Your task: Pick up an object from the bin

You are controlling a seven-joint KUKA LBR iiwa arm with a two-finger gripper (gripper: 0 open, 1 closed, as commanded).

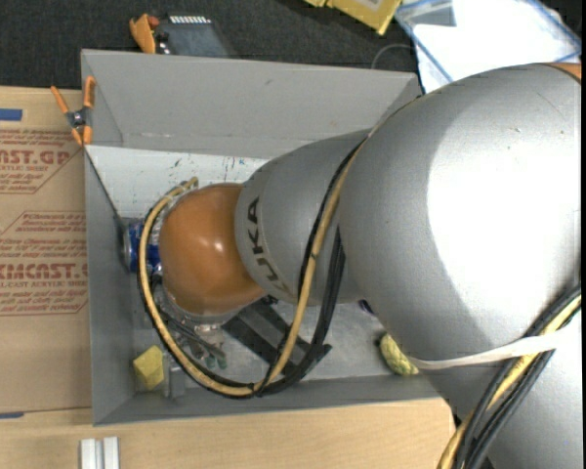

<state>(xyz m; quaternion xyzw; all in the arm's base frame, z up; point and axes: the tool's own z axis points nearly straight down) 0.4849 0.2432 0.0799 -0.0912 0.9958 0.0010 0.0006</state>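
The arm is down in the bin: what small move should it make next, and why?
Probably a short lift straight up. The gripper sits low by the bin floor under the arm's orange cover, a yellow block beside it and a blue thing against the wall; rising would show whether it caught anything.

**A:** What lies closest to your gripper [201, 342]?

**B:** A small yellow block [148, 366], roughly cube-shaped. It sits flat, just to the gripper's left.

**A:** And what else do you have around it?

**B:** You have a blue can-like thing [134, 247] up and to its left, half hidden. You also have a yellow-green lump [397, 354] well apart on its right.
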